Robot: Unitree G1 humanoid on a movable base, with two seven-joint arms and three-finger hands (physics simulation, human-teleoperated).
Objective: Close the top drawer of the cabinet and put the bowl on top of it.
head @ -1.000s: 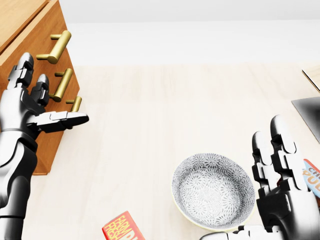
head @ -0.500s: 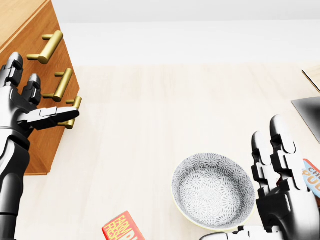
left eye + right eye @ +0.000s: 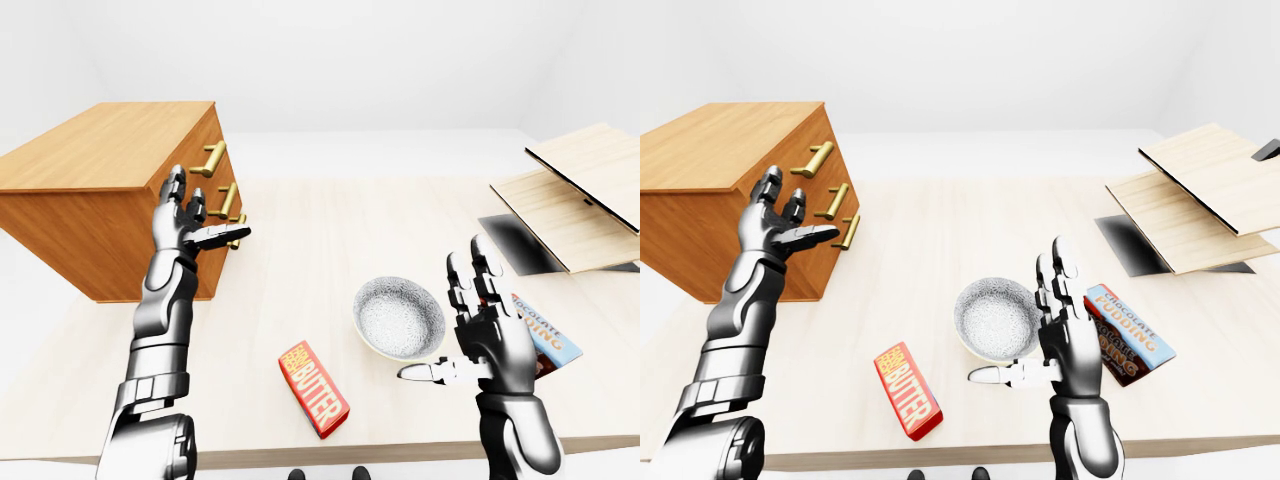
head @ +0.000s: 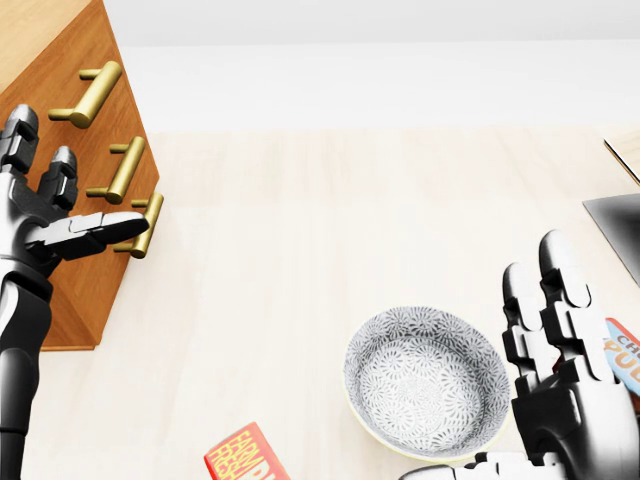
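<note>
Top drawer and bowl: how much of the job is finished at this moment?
Done, apparently: the top drawer looks flush with the cabinet face. In hand: the left robot hand hovers open by the handles; the right robot hand stands open beside the bowl, not gripping it. Left: lift the bowl from the table onto the cabinet top.

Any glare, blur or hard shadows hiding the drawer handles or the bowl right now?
Head view: sharp, evenly lit, brass handles crisp, cabinet cropped at left. Left-eye view: bowl clear, soft shadows only, no glare. Right-eye view: much the same, nothing blurred.
</note>
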